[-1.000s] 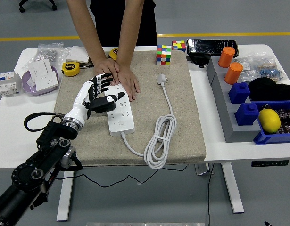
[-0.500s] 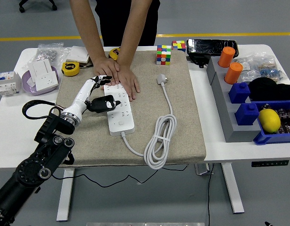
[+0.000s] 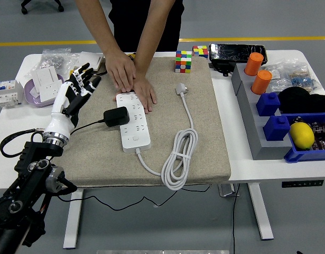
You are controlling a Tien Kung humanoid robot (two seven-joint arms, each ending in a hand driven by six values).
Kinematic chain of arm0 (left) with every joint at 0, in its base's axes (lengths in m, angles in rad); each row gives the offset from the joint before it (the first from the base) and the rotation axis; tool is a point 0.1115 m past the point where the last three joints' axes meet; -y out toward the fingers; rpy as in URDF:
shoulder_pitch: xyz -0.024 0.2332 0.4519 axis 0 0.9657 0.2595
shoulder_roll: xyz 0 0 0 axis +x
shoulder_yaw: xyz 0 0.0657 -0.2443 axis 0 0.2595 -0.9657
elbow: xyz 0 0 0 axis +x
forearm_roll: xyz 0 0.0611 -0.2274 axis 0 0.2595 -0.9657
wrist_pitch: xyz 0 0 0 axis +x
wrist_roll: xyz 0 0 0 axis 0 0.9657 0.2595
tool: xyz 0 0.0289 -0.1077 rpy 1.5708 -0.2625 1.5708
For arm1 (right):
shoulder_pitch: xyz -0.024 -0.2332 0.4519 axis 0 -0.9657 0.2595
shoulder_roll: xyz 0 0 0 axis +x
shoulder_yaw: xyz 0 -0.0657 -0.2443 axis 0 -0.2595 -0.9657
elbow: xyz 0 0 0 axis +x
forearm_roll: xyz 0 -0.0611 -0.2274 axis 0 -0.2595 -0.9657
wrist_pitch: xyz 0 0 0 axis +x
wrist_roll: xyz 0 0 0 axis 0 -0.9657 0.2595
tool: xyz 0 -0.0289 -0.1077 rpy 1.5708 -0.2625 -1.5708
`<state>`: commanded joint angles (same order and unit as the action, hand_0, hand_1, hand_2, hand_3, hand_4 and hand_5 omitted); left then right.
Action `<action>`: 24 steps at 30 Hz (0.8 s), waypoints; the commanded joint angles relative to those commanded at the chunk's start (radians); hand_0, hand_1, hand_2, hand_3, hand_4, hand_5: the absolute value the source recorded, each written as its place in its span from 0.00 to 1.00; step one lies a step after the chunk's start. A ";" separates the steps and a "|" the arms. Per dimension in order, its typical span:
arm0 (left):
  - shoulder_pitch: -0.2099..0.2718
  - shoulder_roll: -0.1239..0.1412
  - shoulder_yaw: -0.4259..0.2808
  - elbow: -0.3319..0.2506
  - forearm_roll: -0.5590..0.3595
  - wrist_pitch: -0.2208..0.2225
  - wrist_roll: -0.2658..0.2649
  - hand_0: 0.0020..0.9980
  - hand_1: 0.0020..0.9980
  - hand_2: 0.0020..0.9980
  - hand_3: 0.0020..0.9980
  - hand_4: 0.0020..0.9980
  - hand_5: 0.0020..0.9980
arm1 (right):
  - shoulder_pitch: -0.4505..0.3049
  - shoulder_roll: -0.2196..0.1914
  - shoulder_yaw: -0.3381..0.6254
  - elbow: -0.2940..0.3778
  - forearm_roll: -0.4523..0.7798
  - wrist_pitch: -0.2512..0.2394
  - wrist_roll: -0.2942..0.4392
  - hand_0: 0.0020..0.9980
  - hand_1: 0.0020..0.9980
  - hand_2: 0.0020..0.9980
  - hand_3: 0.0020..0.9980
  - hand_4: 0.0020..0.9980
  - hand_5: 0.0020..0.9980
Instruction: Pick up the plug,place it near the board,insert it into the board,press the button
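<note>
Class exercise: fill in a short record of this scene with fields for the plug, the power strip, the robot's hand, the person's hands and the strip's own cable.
plug: black plug seated on the left side of the power strip
power strip: white power strip lying on the beige mat
robot hand: left hand open, away to the left, holding nothing
person's hands: both hands pressing the strip's far end
strip's cable: white cable coiled, its plug end lying loose

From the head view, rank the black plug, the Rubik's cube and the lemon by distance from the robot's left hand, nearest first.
From the left hand:
1. Black plug, just right of it, on the power strip.
2. Rubik's cube, mat's far edge, centre.
3. Lemon, far right, in the blue bin.
</note>
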<state>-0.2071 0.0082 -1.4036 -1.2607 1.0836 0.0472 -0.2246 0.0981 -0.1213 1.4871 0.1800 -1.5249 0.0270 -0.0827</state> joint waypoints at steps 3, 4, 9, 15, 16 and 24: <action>0.016 0.001 -0.028 -0.009 -0.124 -0.040 -0.013 1.00 1.00 0.98 0.99 1.00 1.00 | 0.000 0.001 0.001 0.000 0.002 0.000 0.001 0.83 0.76 0.76 0.79 1.00 0.84; 0.020 0.001 -0.039 -0.009 -0.169 -0.044 -0.015 1.00 1.00 1.00 1.00 1.00 1.00 | 0.000 0.001 0.001 0.000 0.002 0.000 0.001 0.83 0.76 0.76 0.79 1.00 0.84; 0.026 0.003 -0.101 -0.006 -0.336 -0.053 -0.016 1.00 1.00 1.00 1.00 1.00 1.00 | 0.000 0.003 0.004 0.000 0.001 0.000 0.001 0.83 0.76 0.76 0.79 1.00 0.84; 0.017 0.007 -0.149 0.020 -0.366 -0.067 -0.011 1.00 1.00 1.00 1.00 1.00 1.00 | 0.001 0.003 0.007 0.000 -0.002 0.000 0.000 0.83 0.76 0.76 0.79 1.00 0.84; 0.016 0.007 -0.154 0.025 -0.388 -0.075 -0.010 1.00 1.00 1.00 1.00 1.00 1.00 | 0.001 0.003 0.007 0.000 -0.001 -0.001 -0.001 0.83 0.76 0.76 0.79 1.00 0.84; 0.020 0.005 -0.201 0.039 -0.409 -0.086 -0.006 1.00 1.00 0.99 1.00 1.00 1.00 | 0.005 0.005 0.005 0.000 0.002 -0.001 0.002 0.83 0.76 0.76 0.79 1.00 0.84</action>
<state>-0.1871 0.0128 -1.6048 -1.2218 0.6747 -0.0391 -0.2309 0.1032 -0.1161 1.4919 0.1800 -1.5224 0.0262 -0.0803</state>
